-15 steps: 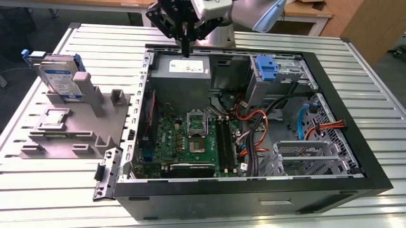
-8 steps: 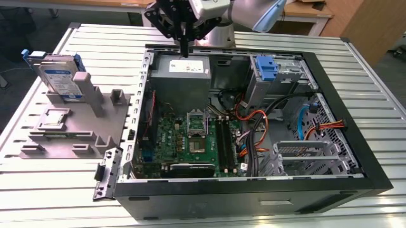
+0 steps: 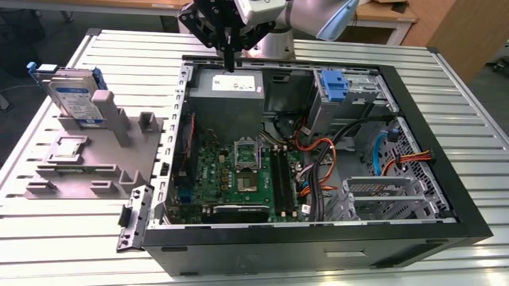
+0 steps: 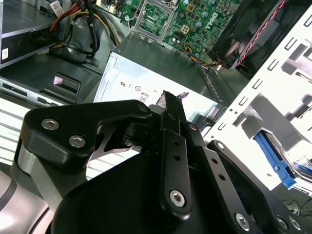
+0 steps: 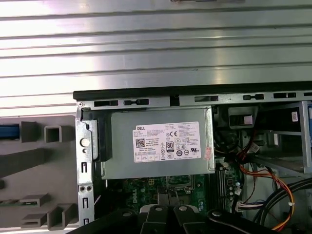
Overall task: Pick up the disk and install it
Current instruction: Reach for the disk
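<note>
On the worktop (image 3: pixel 71 238), beside the open computer case (image 3: pixel 318 235), the grey fixture (image 3: pixel 80 167) at the exterior view's left holds the disk (image 3: pixel 75 89) upright, not yet picked up. The jaws, clenched on nothing, hang over the power supply (image 3: pixel 226 89), well apart from the disk.

A robotics lab or workshop: a slatted aluminium worktop (image 3: pixel 127 53) carries an opened computer case (image 3: pixel 318 241), with wooden desks (image 3: pixel 394 13) at one o'clock behind.

above power supply (image 3: pixel 226 98): open air | case wall (image 3: pixel 185 101): upright between gripper (image 3: pixel 229 68) and disk (image 3: pixel 75 98) on stand (image 3: pixel 95 173)
</note>
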Controlling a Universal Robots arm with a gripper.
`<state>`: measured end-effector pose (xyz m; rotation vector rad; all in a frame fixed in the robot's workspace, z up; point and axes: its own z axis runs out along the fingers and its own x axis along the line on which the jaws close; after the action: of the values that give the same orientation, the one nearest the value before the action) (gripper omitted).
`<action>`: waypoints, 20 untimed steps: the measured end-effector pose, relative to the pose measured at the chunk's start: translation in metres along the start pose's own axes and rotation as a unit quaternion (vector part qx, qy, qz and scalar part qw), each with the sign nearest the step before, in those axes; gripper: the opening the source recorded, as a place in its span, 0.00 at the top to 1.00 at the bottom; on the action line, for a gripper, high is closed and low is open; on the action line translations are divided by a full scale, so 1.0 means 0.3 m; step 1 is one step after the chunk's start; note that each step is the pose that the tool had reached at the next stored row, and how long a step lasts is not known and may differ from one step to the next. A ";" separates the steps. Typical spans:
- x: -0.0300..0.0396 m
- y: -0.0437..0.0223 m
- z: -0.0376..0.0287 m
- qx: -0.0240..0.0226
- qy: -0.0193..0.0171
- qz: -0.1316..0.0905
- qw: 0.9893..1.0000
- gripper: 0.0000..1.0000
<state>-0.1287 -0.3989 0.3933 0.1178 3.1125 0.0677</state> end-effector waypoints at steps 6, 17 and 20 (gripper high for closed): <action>0.003 0.000 0.000 0.000 0.000 0.000 1.000 0.90; 0.015 -0.001 0.000 0.000 0.000 0.000 1.000 0.90; 0.016 -0.001 0.000 0.000 0.000 0.000 1.000 0.90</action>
<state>-0.1336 -0.3989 0.3932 0.1179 3.1125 0.0677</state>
